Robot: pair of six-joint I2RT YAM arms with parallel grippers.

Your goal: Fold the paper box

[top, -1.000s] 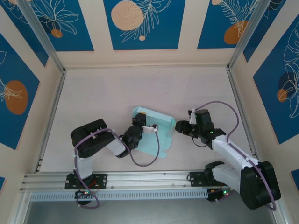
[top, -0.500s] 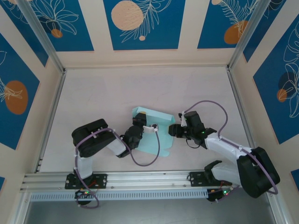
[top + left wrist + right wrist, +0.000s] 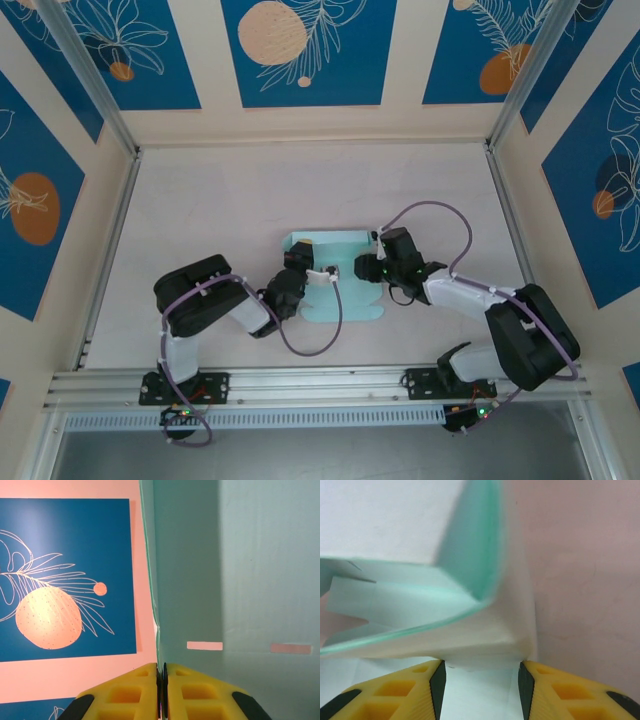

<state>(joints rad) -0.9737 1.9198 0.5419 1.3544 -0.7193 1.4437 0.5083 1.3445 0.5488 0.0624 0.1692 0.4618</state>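
Two grippers meet at the paper box [image 3: 340, 246], which lies partly folded near the middle of the table [image 3: 220, 200], one wall standing up. Left gripper [image 3: 161, 672] is pinched tight on a thin card edge. Right gripper [image 3: 481, 670] sits at the box's right corner, fingers part-way apart, the folded corner filling the gap; squeezing it or merely bracketing it, I cannot tell.
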